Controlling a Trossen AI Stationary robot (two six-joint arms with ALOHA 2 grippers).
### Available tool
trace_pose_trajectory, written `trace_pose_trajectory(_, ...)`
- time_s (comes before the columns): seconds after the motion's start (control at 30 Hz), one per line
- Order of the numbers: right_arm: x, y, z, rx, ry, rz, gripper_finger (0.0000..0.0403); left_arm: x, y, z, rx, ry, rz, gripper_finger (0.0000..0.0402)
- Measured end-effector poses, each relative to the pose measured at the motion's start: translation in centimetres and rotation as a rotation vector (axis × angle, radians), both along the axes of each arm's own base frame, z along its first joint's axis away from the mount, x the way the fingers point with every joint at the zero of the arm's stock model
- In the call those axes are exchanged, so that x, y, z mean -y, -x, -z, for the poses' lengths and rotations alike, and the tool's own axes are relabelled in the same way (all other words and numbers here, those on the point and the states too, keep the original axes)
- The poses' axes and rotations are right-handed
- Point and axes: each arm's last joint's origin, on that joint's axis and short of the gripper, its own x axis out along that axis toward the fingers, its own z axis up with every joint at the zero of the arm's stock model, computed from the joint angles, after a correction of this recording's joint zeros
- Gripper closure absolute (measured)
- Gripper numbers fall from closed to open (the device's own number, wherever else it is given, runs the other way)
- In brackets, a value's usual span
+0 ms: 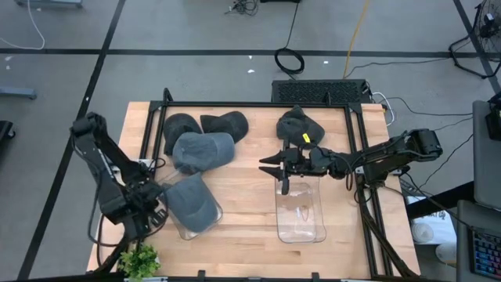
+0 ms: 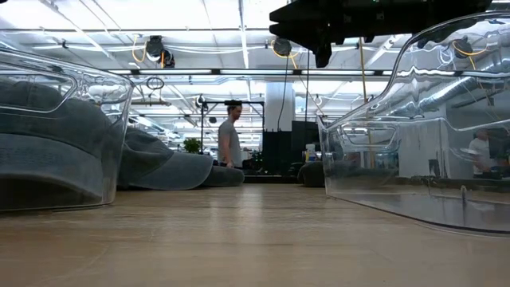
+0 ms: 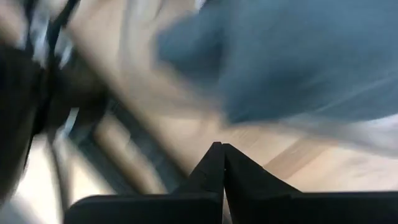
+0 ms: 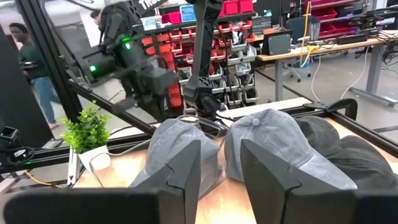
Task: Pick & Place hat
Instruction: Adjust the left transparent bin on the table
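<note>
Caps lie at twelve o'clock; one cap sits in the seven-o'clock bin. Left gripper is pressed shut beside it. Right gripper, fingers spread and empty, hovers over the empty bin and should reach for the nearest cap.

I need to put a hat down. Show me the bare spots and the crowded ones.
Free: the right clear bin, empty, under the right gripper; the bare wood between it and the left clear bin, and the strip nearer than both. Crowded: the left bin holds a hat, and three hats cluster behind it.
</note>
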Motion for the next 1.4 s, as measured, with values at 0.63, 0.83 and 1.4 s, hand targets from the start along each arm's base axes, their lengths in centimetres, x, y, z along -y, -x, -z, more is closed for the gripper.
trace_pose_trajectory(0.63,0.0,0.0,0.0,0.001,0.0,0.0,0.0303,-2.2,-0.3,3.9,-0.043,-0.119,-0.109,0.04)
trace_pose_trajectory(0.83,0.0,0.0,0.0,0.001,0.0,0.0,0.0303,-1.4,-1.8,3.0,0.203,-0.149,0.033,0.0398)
trace_pose_trajectory(1.4,0.0,0.0,0.0,0.001,0.0,0.0,0.0303,-4.1,-6.9,2.6,0.292,-0.297,0.254,0.0399)
